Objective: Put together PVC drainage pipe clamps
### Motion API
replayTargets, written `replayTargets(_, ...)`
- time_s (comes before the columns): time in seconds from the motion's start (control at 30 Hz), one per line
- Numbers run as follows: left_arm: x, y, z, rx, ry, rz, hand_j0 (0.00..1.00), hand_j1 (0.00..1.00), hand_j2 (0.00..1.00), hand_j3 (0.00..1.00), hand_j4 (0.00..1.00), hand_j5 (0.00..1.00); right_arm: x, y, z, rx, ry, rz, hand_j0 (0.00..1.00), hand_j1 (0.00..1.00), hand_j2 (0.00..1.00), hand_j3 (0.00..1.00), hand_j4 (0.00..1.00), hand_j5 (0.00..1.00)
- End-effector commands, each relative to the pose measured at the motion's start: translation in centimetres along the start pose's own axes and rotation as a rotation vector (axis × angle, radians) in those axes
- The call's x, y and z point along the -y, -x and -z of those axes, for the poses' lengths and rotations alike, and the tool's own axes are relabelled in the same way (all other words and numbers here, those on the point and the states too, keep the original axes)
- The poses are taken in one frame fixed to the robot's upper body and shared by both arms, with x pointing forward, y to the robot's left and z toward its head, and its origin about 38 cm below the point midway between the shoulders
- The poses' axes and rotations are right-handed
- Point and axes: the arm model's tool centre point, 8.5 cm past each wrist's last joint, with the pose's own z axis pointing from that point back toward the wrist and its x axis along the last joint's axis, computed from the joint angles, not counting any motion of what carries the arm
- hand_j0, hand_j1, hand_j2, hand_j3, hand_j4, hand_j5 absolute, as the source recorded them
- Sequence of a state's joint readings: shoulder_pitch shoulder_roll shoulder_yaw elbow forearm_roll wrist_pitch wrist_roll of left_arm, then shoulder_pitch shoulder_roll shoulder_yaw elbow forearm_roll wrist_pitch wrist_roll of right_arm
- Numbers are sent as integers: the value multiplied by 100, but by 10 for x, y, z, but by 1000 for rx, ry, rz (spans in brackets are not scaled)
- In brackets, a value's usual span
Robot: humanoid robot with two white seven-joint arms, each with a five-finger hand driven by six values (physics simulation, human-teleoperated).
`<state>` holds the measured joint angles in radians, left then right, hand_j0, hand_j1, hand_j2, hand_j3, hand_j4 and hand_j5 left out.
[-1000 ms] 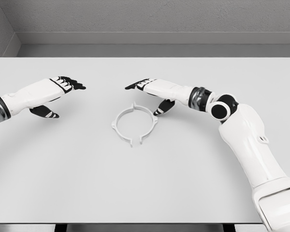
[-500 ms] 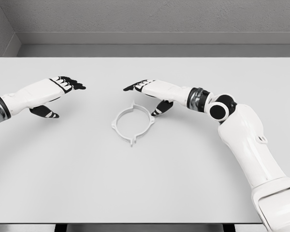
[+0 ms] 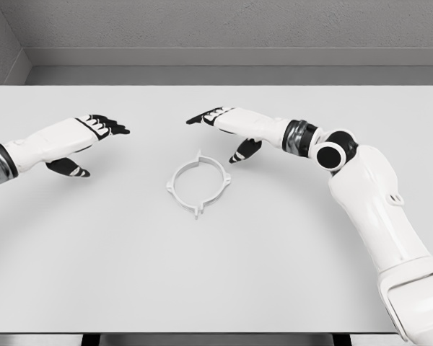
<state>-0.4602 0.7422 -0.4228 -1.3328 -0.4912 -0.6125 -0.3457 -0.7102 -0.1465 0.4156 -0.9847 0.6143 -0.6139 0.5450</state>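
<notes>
White clamp ring (image 3: 199,183) flat at surface (image 3: 274,274) centre, untouched. Right hand (image 3: 227,130) at ring's 1 o'clock, fingers loose, empty; left hand (image 3: 76,140) at 9 o'clock, likewise. Risk: stray thumb nudge separates halves.

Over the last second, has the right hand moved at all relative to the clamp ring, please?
Yes. The right hand has moved up the picture, toward the far edge of the table, so its thumb now sits clear of the clamp ring.

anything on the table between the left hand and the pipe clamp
Nothing: in the head view only bare table lies between the left hand and the pipe clamp.
</notes>
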Motion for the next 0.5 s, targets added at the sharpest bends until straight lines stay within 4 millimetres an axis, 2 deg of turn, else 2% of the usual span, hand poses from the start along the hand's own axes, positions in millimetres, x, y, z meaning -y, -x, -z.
replayTargets(0.0,-1,0,-1,-1,-5,-5,100,100,100,100,100,100,15,-10,-3,25,33,-37,100,100,100,100,100,100)
replayTargets(0.17,-1,0,-1,-1,-5,-5,100,100,100,100,100,100,21,-10,-29,15,79,-74,100,100,100,100,100,100)
replayTargets(0.23,-1,0,-1,-1,-5,-5,100,100,100,100,100,100,19,-9,-32,10,78,-74,100,100,100,100,100,100)
replayTargets(0.33,-2,1,-1,-3,-7,-3,100,100,100,100,100,100,2,-3,-41,-5,58,-56,100,100,100,100,100,100)
replayTargets(0.37,-3,1,-1,-3,-9,-2,100,100,100,100,100,100,0,-5,-47,-5,54,-70,100,100,100,100,100,100)
replayTargets(0.47,-4,1,-2,-3,-11,-3,100,100,100,100,100,100,1,-4,-49,-10,51,-80,100,100,100,100,100,100)
